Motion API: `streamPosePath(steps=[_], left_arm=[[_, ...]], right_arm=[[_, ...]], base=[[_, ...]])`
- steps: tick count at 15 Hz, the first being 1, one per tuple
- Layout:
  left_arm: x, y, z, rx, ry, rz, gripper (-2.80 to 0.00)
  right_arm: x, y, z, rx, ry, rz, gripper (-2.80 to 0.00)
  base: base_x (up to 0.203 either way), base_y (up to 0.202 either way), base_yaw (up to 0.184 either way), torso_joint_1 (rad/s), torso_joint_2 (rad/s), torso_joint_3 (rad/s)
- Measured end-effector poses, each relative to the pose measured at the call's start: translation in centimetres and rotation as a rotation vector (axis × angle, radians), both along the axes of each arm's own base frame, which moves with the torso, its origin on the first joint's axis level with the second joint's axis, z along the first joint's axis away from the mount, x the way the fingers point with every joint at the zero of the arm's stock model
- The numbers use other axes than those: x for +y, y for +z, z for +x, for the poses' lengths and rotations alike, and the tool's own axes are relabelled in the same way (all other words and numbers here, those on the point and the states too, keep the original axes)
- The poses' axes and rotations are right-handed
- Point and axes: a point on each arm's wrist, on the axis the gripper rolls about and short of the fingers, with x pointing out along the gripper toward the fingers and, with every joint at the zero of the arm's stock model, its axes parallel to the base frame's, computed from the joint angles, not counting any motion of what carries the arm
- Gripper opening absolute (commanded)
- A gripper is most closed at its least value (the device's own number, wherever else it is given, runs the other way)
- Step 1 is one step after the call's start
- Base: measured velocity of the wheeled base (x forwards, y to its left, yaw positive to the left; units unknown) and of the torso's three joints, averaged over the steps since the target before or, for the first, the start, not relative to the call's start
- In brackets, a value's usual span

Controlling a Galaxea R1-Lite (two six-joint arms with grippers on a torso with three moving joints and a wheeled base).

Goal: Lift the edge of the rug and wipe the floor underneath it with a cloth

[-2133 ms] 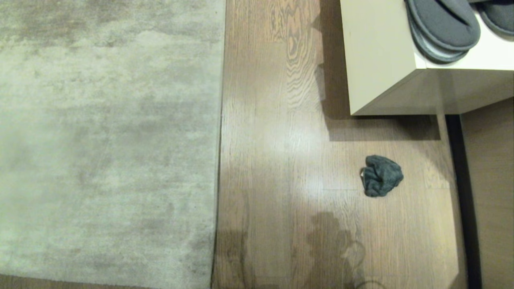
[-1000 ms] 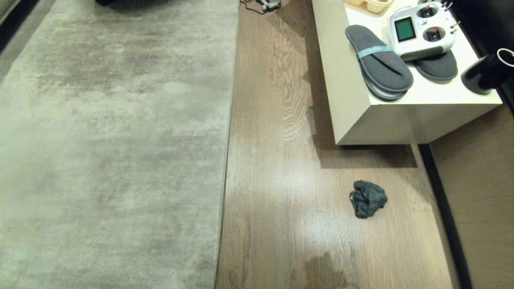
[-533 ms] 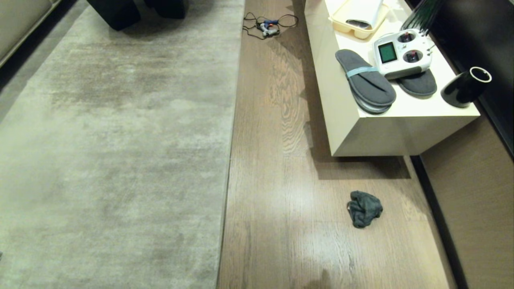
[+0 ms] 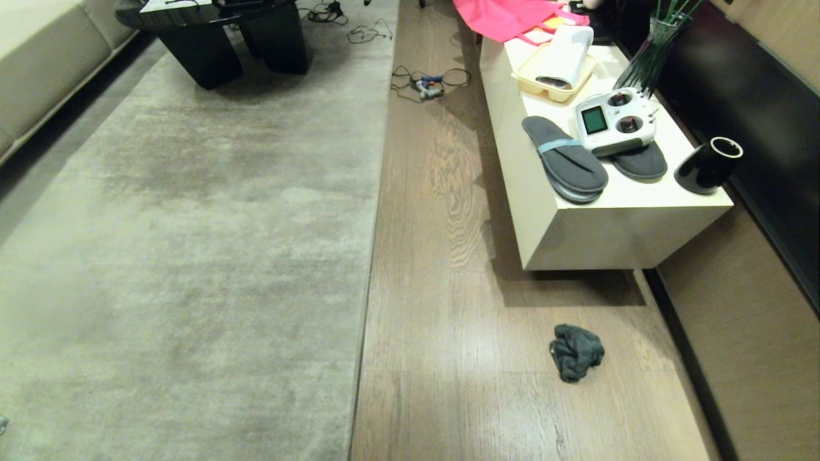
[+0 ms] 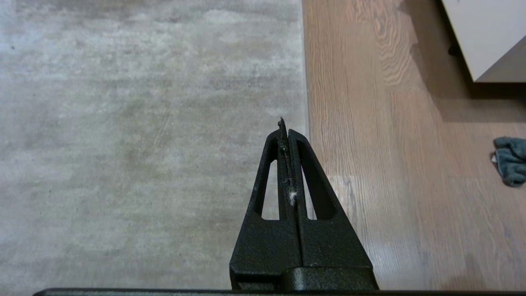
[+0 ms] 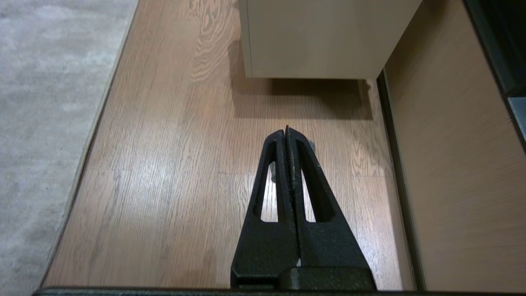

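The pale grey-beige rug lies flat on the left, and its straight rug edge runs away from me down the middle. To its right is the brown wood-plank floor, where the crumpled dark teal cloth lies in front of the cabinet. Neither arm shows in the head view. My left gripper is shut and empty, held above the rug just inside the rug edge, with the cloth far off to the side. My right gripper is shut and empty above the floor. The cloth is almost wholly hidden behind its fingers.
A low cream cabinet stands at the right with grey slippers, a white remote controller, a black cup and pink fabric. A tangled cable lies on the floor farther off. A black table stands on the rug's far end.
The head view has tilted upward, so the whole scene slid down the picture and more of the far room shows. Rug and cloth have not moved.
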Motion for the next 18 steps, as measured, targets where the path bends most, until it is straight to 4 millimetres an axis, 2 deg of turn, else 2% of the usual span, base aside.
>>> streamPosePath(steps=[18], left_arm=[[0.00,0.00,0.00,0.000,0.000,-0.002,-2.80]], right_arm=[[0.00,0.00,0.00,0.000,0.000,0.000,-2.80]], base=[[0.000,0.000,0.000,0.001,0.00,0.200]])
